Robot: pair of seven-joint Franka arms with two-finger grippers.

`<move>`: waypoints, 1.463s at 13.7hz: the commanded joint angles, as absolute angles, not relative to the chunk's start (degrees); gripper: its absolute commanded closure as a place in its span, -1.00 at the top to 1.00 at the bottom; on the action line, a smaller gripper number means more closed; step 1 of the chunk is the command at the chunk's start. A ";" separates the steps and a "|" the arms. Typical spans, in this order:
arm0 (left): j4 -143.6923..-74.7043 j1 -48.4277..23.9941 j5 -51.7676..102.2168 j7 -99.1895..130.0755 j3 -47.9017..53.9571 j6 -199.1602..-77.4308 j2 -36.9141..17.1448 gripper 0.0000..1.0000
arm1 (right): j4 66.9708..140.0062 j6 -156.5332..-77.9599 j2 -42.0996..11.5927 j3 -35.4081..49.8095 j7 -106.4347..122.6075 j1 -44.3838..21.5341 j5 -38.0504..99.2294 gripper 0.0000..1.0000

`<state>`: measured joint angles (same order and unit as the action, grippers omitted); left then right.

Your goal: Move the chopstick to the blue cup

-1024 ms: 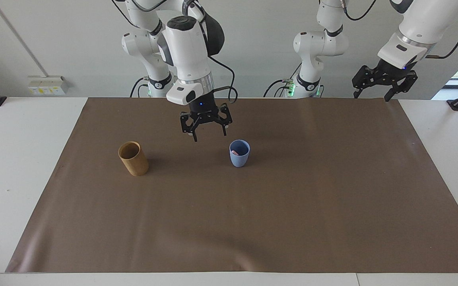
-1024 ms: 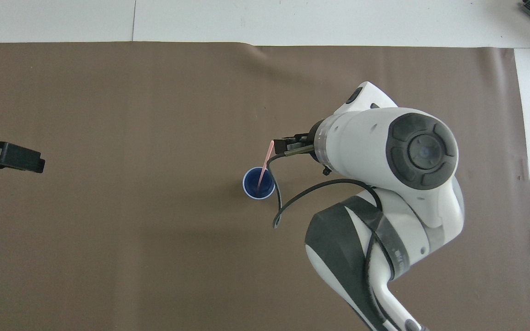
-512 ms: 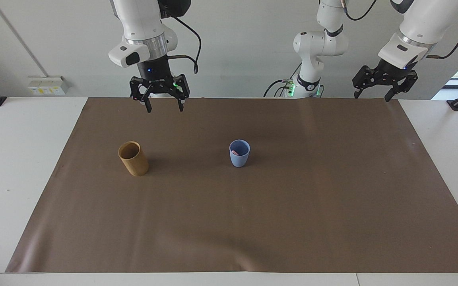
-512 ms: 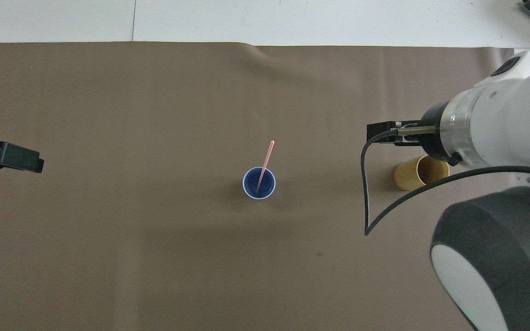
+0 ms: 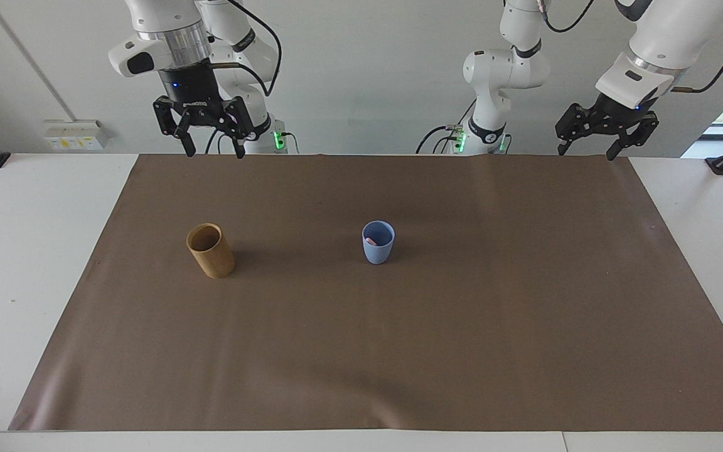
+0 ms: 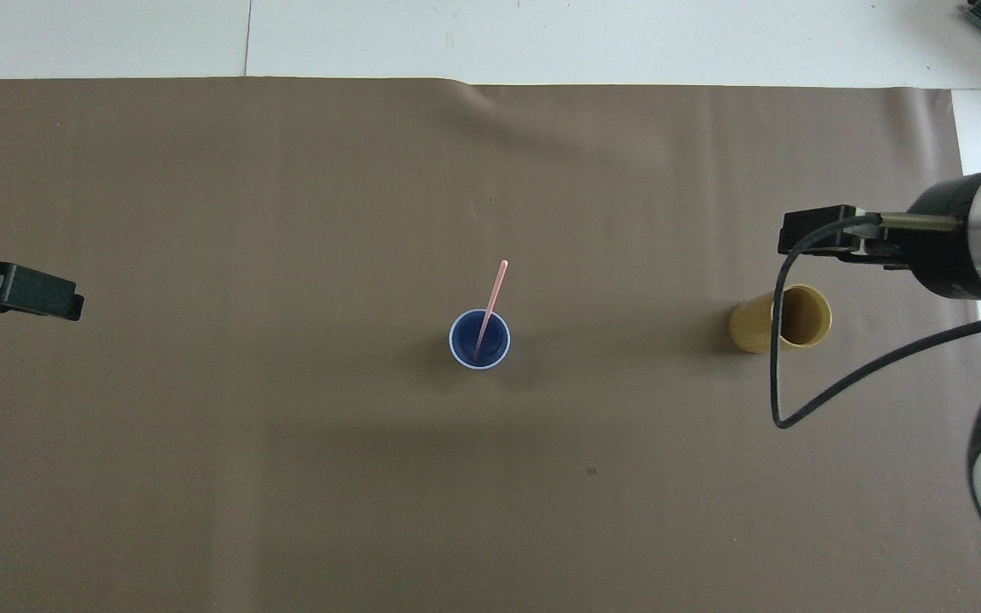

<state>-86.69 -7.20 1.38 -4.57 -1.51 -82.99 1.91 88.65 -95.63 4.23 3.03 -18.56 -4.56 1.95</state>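
The blue cup (image 5: 378, 246) (image 6: 460, 350) stands upright mid-mat. One pale-pink chopstick (image 6: 495, 289) leans in it; in the facing view only a pink bit (image 5: 371, 241) shows inside the rim. My right gripper (image 5: 214, 152) (image 6: 797, 234) hangs open and empty, high over the mat toward the right arm's end, above and apart from the tan cup. My left gripper (image 5: 587, 152) (image 6: 65, 300) waits open and empty over the mat at the left arm's end.
A tan-brown cylindrical cup (image 5: 210, 250) (image 6: 780, 319) stands on the brown mat (image 5: 462, 326) toward the right arm's end, level with the blue cup. The right arm's cable (image 6: 776, 375) loops above it in the overhead view.
My right gripper has risen from beside the blue cup and swung toward the right arm's end of the mat. The chopstick stays in the blue cup. The left arm is still.
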 commanded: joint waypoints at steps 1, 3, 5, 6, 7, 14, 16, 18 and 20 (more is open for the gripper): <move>-87.54 -7.91 1.58 -4.92 -1.93 -82.44 2.64 1.00 | 88.86 -92.30 5.89 -0.68 -17.67 -3.69 3.43 1.00; -87.63 -7.82 1.58 -5.27 -1.93 -82.44 2.64 1.00 | 88.86 -90.18 6.67 -4.12 -17.40 -3.69 2.64 1.00; -88.15 -7.91 1.58 -5.36 -1.93 -82.44 2.81 1.00 | 89.47 -87.29 7.56 -6.49 -16.27 -3.69 2.46 1.00; -88.24 -7.91 1.58 -5.36 -1.93 -82.44 2.90 1.00 | 89.99 -86.06 8.08 -7.20 -14.69 -3.60 2.20 1.00; -88.24 -7.91 1.58 -5.36 -1.93 -82.44 2.90 1.00 | 90.61 -85.96 8.00 -7.38 -12.24 -3.60 1.07 1.00; -88.24 -8.00 1.58 -5.19 -1.76 -82.44 2.90 1.00 | 93.34 -89.12 6.68 -6.94 -5.36 -4.66 -2.99 1.00; -88.24 -8.00 1.58 -5.27 -1.76 -82.44 2.90 1.00 | 93.86 -89.03 7.11 -6.51 -5.10 -4.83 -2.90 1.00; -88.24 -8.00 1.67 -5.36 -1.76 -82.44 2.90 1.00 | 97.89 -90.08 9.22 -6.15 -5.89 -6.94 -2.90 1.00; -88.24 -8.00 1.67 -5.36 -1.76 -82.44 2.90 1.00 | 97.74 -91.41 9.05 -6.15 -5.71 -6.94 -2.90 1.00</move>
<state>-87.15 -7.26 1.43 -4.68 -1.24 -82.84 1.91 94.98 -89.42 6.94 -6.26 -6.30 -6.88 -1.74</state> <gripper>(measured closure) 0.000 0.000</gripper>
